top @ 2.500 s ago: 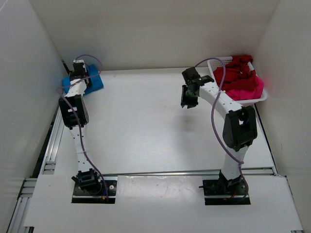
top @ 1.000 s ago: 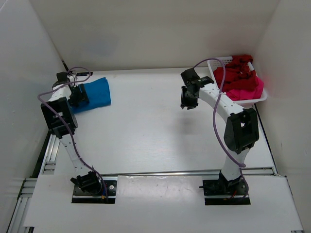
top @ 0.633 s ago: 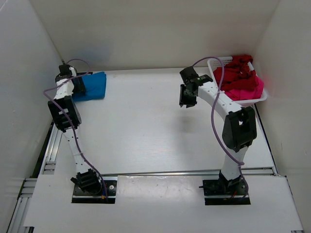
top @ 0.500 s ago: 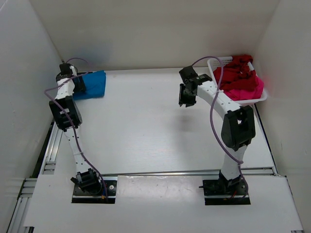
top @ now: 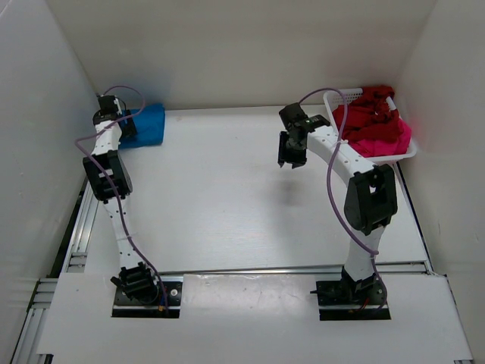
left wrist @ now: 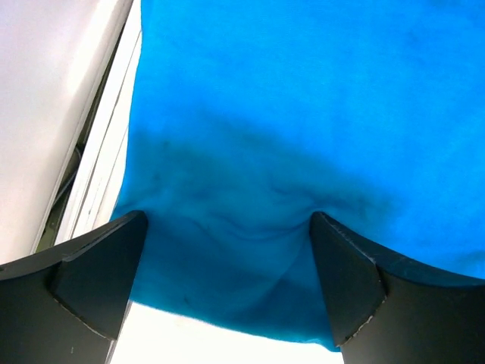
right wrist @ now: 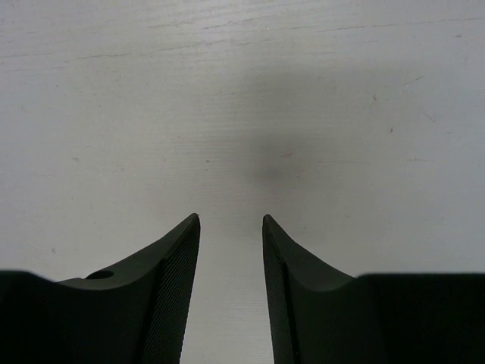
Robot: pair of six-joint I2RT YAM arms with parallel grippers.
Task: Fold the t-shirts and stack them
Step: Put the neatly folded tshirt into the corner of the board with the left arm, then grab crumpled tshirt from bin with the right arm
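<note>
The bright blue t-shirt point(top: 148, 125) lies folded in the far left corner of the table. My left gripper point(top: 127, 127) is at its left edge. In the left wrist view the blue t-shirt point(left wrist: 303, 91) fills the picture, and my left gripper point(left wrist: 227, 216) stands open and wide, with rumpled cloth lying between its fingers. The dark red t-shirt point(top: 364, 115) and the pink-magenta t-shirt point(top: 388, 140) are heaped in the basket. My right gripper point(top: 290, 158) hangs above the table, left of the basket. It point(right wrist: 231, 217) is open, with only bare table between its fingers.
The white mesh basket point(top: 337, 98) sits at the far right against the side wall. White walls close in the table on the left, back and right. A metal rail point(top: 79, 227) runs along the left edge.
The blue t-shirt has slid back into the far left corner with my left gripper, whose jaws have spread wider. My right gripper has drifted slightly left.
</note>
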